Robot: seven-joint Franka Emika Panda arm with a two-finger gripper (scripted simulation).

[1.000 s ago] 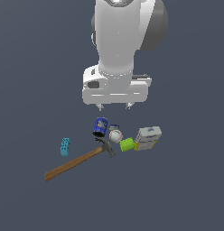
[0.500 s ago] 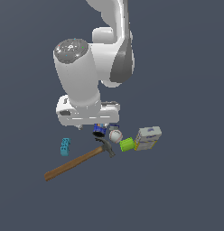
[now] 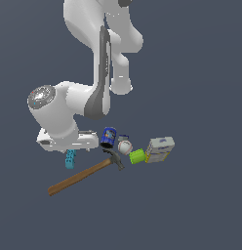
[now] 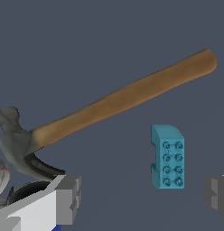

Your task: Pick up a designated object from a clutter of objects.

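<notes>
In the wrist view the gripper (image 4: pixel 143 198) is spread wide and holds nothing, its 2 fingers (image 4: pixel 68 198) either side of the teal brick (image 4: pixel 167 156), which lies just beside the hammer (image 4: pixel 118 100) handle. Best to centre over the brick before descending, clear of the handle. The exterior view shows most of the brick (image 3: pixel 70 159) just below the gripper, and the blue can (image 3: pixel 109 137) and baseball (image 3: pixel 125 147) beyond the hammer head.

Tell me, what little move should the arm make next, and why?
Probably lower the claw straight down over the teal brick. In the wrist view the claw is open, its fingertips spread on either side, and the brick lies apart from the hammer, so there looks to be room. A slight centring shift first may help.
</notes>
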